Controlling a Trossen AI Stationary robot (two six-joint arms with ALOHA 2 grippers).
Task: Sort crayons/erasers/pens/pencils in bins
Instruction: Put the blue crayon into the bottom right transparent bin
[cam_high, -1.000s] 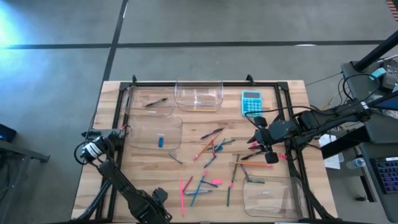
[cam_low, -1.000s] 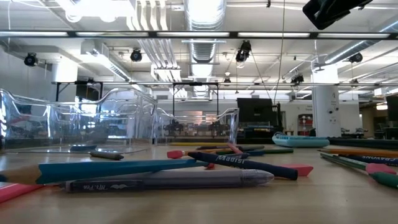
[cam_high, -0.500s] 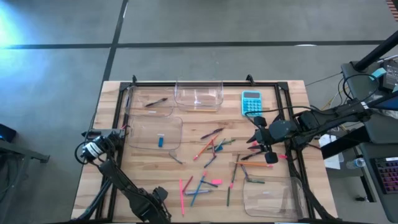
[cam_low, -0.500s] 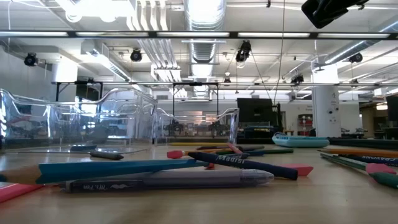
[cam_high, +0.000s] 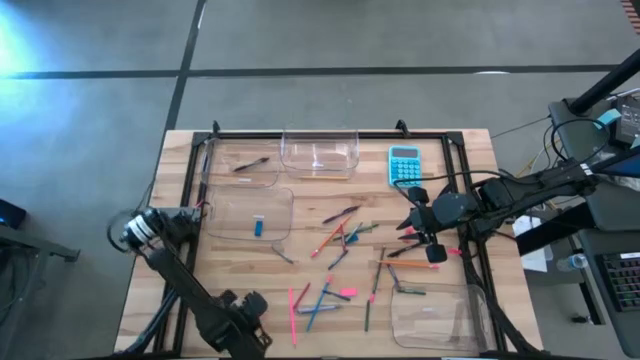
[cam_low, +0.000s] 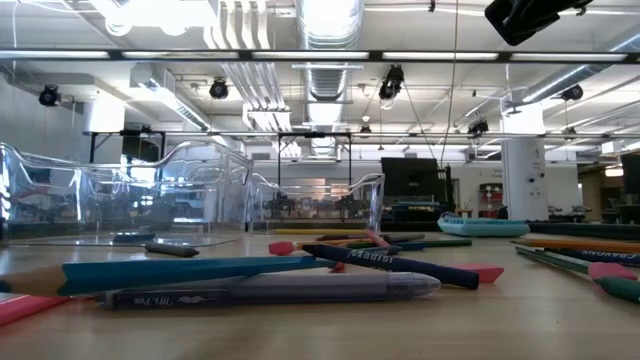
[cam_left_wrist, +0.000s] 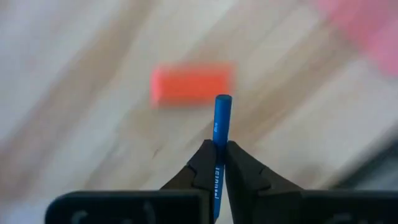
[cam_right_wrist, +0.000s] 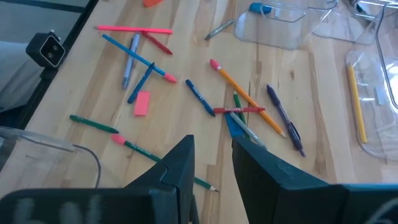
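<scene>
Crayons, pens and pencils (cam_high: 340, 265) lie scattered on the middle of the wooden table, with a pink eraser (cam_high: 347, 292) among them. A blue eraser (cam_high: 258, 226) lies in one clear bin (cam_high: 225, 212). Three more bins stand at the far left (cam_high: 245, 165), the far middle (cam_high: 320, 152) and the near right (cam_high: 435, 315). My left gripper (cam_left_wrist: 217, 149) is near the table's near edge (cam_high: 248, 306), shut on a thin blue stick (cam_left_wrist: 221, 115). My right gripper (cam_right_wrist: 213, 155) hovers open over the sticks on the right (cam_high: 425, 238), with nothing between its fingers. My left gripper pinches the blue stick between its two fingertips (cam_left_wrist: 219, 144). The stick runs along the fingers. Its free end (cam_left_wrist: 222, 99) juts out past them, and its other end reaches back between them. It appears lifted clear of the blurred table, above an orange-red block (cam_left_wrist: 189, 86).
A turquoise calculator (cam_high: 404, 165) lies at the far right. A black frame (cam_high: 330, 133) runs around the table's edges. The near-right bin's wall (cam_right_wrist: 56, 149) shows close to my right gripper. Bare wood (cam_high: 230, 265) lies near the left bins.
My left arm has shifted a little toward the table's left edge. Its shoulder joint has turned outward. The sticks and my right gripper have kept still.
</scene>
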